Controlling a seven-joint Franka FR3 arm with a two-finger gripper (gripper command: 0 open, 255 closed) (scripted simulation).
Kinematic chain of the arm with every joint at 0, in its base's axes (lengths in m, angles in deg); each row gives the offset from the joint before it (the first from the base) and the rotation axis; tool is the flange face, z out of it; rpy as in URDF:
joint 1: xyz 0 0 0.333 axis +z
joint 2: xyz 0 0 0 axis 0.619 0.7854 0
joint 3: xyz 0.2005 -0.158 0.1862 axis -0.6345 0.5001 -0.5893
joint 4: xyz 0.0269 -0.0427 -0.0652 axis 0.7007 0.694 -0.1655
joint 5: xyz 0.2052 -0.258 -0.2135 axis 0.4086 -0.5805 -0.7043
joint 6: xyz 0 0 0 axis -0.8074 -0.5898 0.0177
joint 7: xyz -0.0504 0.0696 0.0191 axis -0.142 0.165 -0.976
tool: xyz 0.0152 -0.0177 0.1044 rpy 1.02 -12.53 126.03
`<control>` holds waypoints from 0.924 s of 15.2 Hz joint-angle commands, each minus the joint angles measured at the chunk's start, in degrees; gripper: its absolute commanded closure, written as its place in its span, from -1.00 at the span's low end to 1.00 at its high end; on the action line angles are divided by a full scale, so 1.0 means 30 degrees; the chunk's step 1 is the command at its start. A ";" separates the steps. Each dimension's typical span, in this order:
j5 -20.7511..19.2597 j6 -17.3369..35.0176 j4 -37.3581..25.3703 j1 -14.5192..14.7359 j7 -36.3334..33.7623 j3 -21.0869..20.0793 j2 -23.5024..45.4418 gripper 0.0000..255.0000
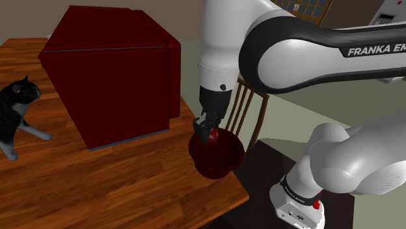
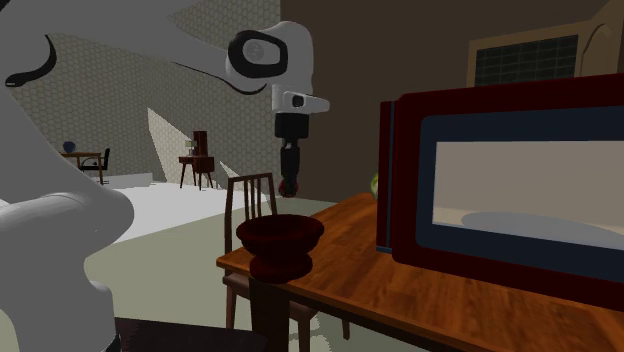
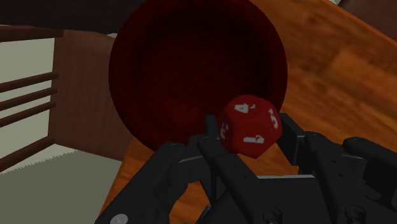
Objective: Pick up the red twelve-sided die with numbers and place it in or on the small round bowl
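The gripper (image 1: 208, 130) hangs over the small round bowl (image 1: 218, 156) with its two black fingers (image 3: 213, 137) clamped on the red twelve-sided die (image 3: 250, 124). White numbers show on the die's faces in the wrist view. The die is held in the air between the fingertips, above the bowl and clear of it. In the second exterior view there is a gap between the gripper (image 2: 290, 183) and the rim of the bowl (image 2: 280, 238).

The bowl is dark red and stands upright on a short foot, close to a corner of the wooden table (image 1: 97, 182). It is near the edge where a wooden chair (image 1: 246, 107) is drawn up. Seen from the wrist, the bowl's round, dark red inside lies open directly beneath the die, and the die overlaps the rim on the table side.

Farther in from that corner, well apart from the bowl, stands a dark red microwave (image 1: 110, 78). Its door is closed, and the second exterior view shows a pale inside with a grey patch behind the window (image 2: 525, 195); what the patch is cannot be told. A black-and-white cat figure (image 1: 16, 110) stands beside the microwave, at the left in the shoulder view.
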State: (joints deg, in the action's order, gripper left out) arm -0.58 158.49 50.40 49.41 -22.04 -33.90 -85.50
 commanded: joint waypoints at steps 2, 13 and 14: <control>0.0076 0.0804 0.0723 0.0027 0.0024 -0.0125 0.0074 1.00; 0.0242 0.2380 0.2077 0.0089 0.0044 -0.0400 0.0295 1.00; 0.0242 0.2380 0.2077 0.0089 0.0044 -0.0400 0.0295 1.00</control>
State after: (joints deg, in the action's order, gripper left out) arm 0.15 165.62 56.62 49.68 -21.91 -35.10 -84.62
